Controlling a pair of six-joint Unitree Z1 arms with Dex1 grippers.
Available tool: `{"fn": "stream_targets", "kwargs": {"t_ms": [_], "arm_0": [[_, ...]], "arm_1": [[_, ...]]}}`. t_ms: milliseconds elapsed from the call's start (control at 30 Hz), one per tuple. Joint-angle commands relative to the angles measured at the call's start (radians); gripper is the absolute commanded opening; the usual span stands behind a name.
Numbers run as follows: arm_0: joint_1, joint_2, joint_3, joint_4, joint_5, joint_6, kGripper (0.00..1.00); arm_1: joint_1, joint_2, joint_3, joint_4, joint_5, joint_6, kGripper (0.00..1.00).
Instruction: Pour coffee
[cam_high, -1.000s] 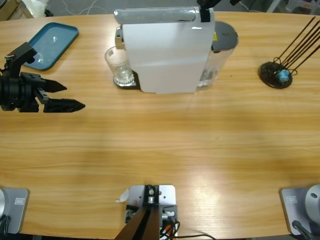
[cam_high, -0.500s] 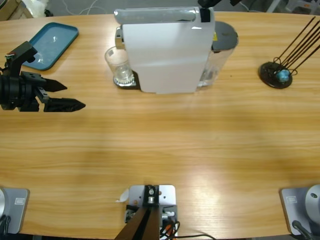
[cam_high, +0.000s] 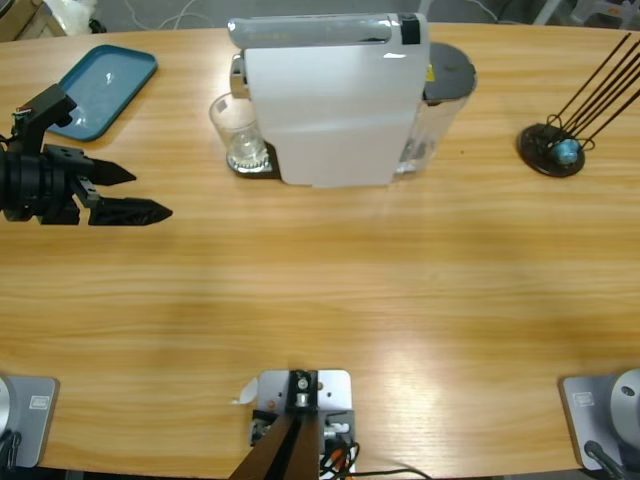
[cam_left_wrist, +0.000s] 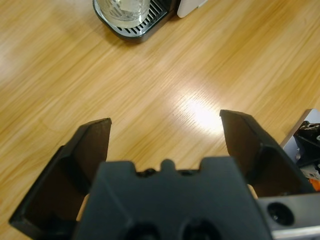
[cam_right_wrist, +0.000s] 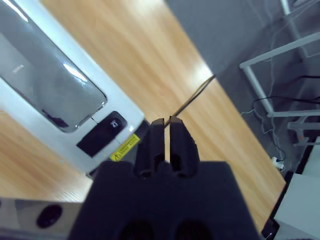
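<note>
The white coffee machine (cam_high: 330, 100) stands at the back middle of the table, with a clear glass (cam_high: 238, 132) on its drip tray (cam_left_wrist: 131, 31) at its left side. No coffee is in view; the glass looks clear. My left gripper (cam_high: 148, 192) hovers open over bare wood at the table's left, well short of the glass (cam_left_wrist: 122, 9), and its jaws hold nothing. Seen in the right wrist view, my right gripper (cam_right_wrist: 165, 121) is shut and empty, up above the machine's silver lid (cam_right_wrist: 45, 80) and black button (cam_right_wrist: 107, 131). It does not show in the high view.
A blue tray (cam_high: 105, 85) lies at the back left, behind the left arm. At the far right a black wire capsule stand (cam_high: 552, 150) holds a blue capsule (cam_high: 567, 152). Open wood stretches across the table's front half.
The black gripper that showed at the top edge above the machine has gone from the high view. The left gripper has hardly moved.
</note>
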Motion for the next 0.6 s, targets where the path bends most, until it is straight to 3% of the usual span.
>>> {"fn": "stream_targets", "kwargs": {"t_ms": [33, 167, 200, 233, 300, 400, 467, 600], "arm_0": [[-0.007, 0.033, -0.001, 0.016, -0.014, -0.007, 0.938], [-0.007, 0.032, -0.001, 0.014, -0.014, -0.007, 0.965], [-0.007, 0.032, -0.001, 0.014, -0.014, -0.007, 0.974], [-0.007, 0.033, -0.001, 0.014, -0.015, -0.007, 0.989], [-0.007, 0.031, -0.001, 0.014, -0.019, -0.007, 0.995], [-0.007, 0.023, 0.001, 0.013, -0.019, -0.007, 0.996], [-0.007, 0.006, 0.006, 0.007, -0.019, -0.004, 0.996], [-0.007, -0.065, 0.035, -0.025, -0.026, 0.014, 0.996]], "arm_1": [[0.03, -0.285, 0.294, -0.088, -0.016, 0.093, 0.0], [0.066, -0.429, 0.56, -0.19, 0.018, 0.17, 0.0], [0.067, -0.446, 0.602, -0.203, 0.026, 0.183, 0.11], [0.067, -0.459, 0.636, -0.213, 0.027, 0.198, 0.316], [0.067, -0.484, 0.692, -0.236, 0.038, 0.221, 0.619], [0.067, -0.537, 0.799, -0.319, 0.107, 0.25, 0.914], [0.067, -0.584, 0.89, -0.398, 0.159, 0.275, 0.985], [0.067, -0.688, 1.077, -0.588, 0.242, 0.314, 0.991]]}}
